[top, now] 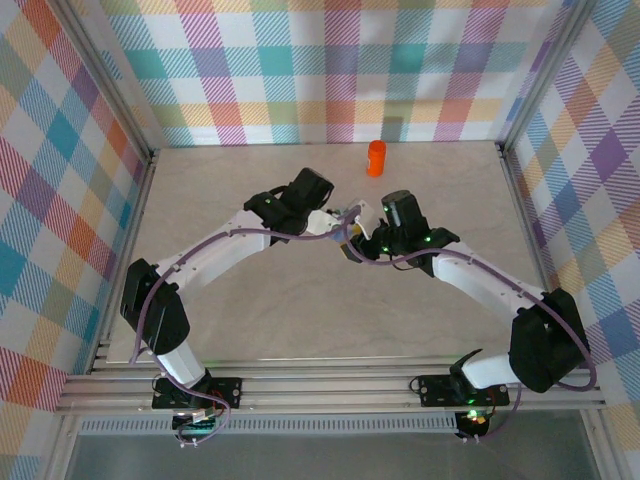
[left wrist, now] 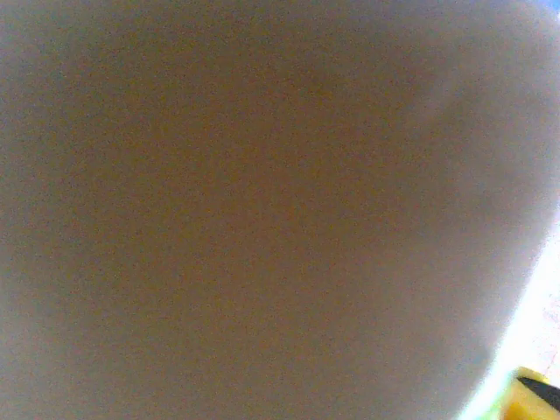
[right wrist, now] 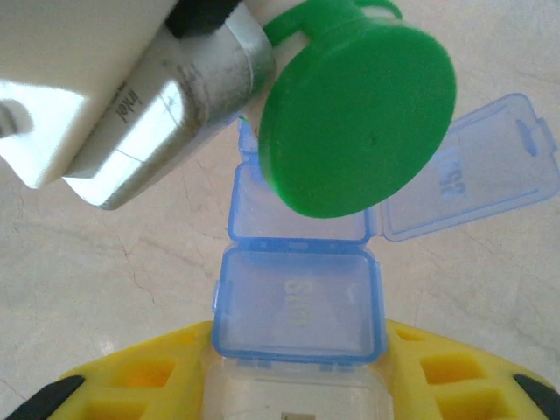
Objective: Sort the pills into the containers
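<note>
Item count:
1 × orange pill bottle [top: 375, 158]
1 × green cap [right wrist: 359, 122]
1 × blue translucent box [right wrist: 297, 219], with 2 lids in view: 1 shut lid [right wrist: 297, 306] and 1 open lid [right wrist: 464, 166]
2 × robot arms: left arm [top: 215, 245] and right arm [top: 480, 275]
1 × table [top: 300, 310]

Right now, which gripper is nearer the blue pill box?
Right. The right gripper grips one end of the blue box; the left gripper holds the green-capped bottle above it.
</note>
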`<state>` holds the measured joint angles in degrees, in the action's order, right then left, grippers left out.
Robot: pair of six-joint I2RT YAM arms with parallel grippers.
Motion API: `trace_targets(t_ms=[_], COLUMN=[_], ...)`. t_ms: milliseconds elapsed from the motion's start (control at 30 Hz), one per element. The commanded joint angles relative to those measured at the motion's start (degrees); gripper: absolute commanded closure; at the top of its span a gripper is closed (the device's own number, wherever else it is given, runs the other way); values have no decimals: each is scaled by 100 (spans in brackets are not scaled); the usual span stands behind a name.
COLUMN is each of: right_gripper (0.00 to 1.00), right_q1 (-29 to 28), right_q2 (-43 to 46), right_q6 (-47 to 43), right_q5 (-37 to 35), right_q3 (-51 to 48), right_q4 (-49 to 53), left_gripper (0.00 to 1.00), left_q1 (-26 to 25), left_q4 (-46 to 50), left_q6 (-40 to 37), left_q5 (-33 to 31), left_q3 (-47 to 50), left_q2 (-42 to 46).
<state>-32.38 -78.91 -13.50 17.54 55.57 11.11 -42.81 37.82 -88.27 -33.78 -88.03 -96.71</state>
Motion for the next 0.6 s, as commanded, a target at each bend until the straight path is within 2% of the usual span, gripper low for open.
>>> trace_targets(t_ms=[0,300,567], right_gripper=[100,100,100], right_q1=[-5,17,69], right_q2=[118,191,227], right_q6=[283,313,503], right_q5=[274,250,336], right_q3=[-80,-115,-290], right_q4=[-657,-839,-1163], left_gripper=[100,100,100], left_q1=[-322,-378,-611], left_q4=[139,-401,-646], left_q6=[-341,-1465,-1701], left_q5=[-31,-687,-828], left_q3=[-254,91,97], left_q2=[-107,-96,-114])
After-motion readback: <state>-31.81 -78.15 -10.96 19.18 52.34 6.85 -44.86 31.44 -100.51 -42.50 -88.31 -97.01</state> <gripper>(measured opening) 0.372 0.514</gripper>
